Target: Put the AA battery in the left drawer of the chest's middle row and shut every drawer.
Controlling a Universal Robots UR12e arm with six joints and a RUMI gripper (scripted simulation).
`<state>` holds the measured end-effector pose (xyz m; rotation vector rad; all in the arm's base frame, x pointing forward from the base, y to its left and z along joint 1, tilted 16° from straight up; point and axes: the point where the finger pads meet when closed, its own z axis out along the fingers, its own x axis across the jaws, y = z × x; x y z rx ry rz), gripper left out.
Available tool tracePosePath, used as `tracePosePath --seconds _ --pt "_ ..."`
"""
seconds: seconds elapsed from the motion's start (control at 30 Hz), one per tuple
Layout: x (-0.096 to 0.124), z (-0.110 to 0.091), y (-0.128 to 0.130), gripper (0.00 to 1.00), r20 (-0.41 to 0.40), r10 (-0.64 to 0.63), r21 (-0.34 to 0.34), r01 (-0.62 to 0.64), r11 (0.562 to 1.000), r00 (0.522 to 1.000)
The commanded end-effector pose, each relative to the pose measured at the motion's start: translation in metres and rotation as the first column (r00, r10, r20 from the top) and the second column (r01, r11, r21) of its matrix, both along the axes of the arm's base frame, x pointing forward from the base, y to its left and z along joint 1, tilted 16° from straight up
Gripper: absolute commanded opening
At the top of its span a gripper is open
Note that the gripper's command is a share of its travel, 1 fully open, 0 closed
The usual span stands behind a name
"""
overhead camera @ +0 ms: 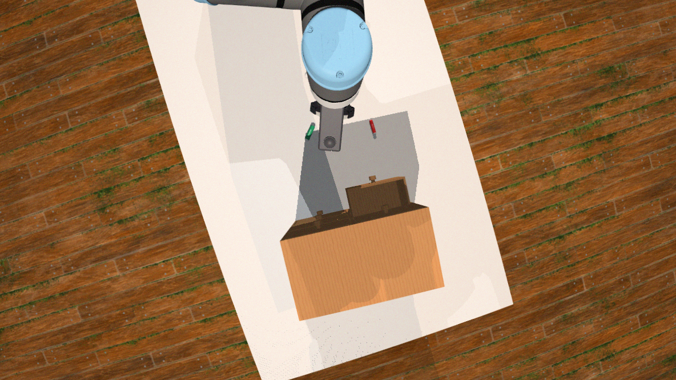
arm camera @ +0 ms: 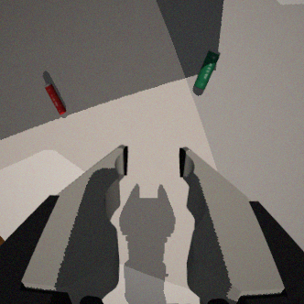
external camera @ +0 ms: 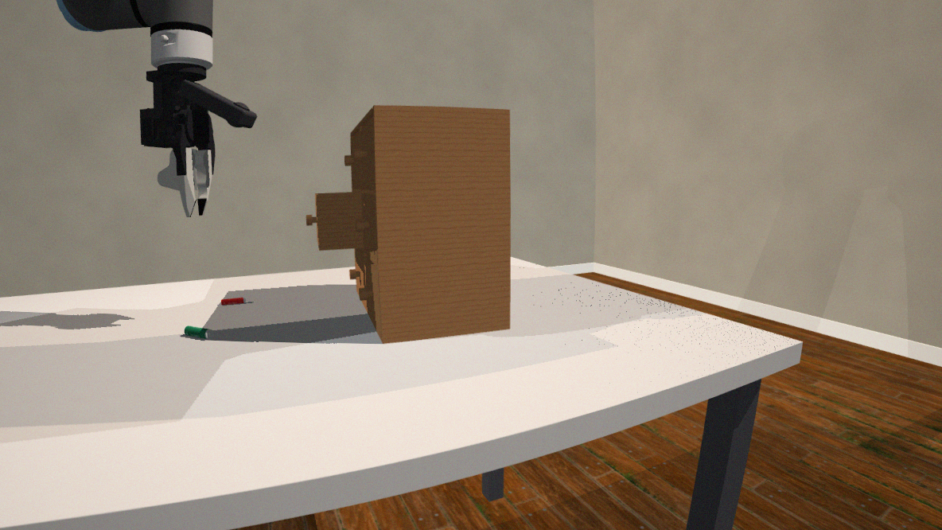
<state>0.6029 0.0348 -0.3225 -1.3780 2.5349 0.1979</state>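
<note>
The green battery (overhead camera: pixel 309 131) (external camera: pixel 195 331) (arm camera: pixel 207 72), the thicker of two and seemingly the AA, lies on the table in front of the wooden chest (overhead camera: pixel 363 264) (external camera: pixel 441 224). The chest stands upright. Its left middle-row drawer (overhead camera: pixel 378 201) (external camera: pixel 339 220) is pulled partly out. My gripper (external camera: pixel 195 215) (arm camera: pixel 153 148) points down, high above the table and in front of the chest. Its fingers are partly open with nothing between them. In the wrist view the green battery lies ahead and to the right of the fingertips. In the top view the arm hides the fingers.
A thinner red battery (overhead camera: pixel 372 126) (external camera: pixel 232 301) (arm camera: pixel 55 99) lies on the white table (overhead camera: pixel 472 236) (external camera: pixel 461 422), in front of the open drawer's side. Knobs stick out from the chest front above and below that drawer. The chest stands near one end of the table.
</note>
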Motion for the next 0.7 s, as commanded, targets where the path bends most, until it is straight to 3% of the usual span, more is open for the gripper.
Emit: tracePosePath --seconds 0.0,0.13,0.23,0.67 --pt "0.004 -0.063 -0.025 0.2 -0.036 -0.173 0.021 0.174 0.985 0.984" --pt "0.0 -0.097 -0.037 0.2 -0.062 -0.264 0.032 0.266 0.963 0.963" --pt "-0.001 -0.109 -0.041 0.2 -0.07 -0.293 0.035 0.296 0.955 0.954" --pt "-0.002 -0.111 -0.042 0.17 -0.072 -0.298 0.035 0.301 0.953 0.952"
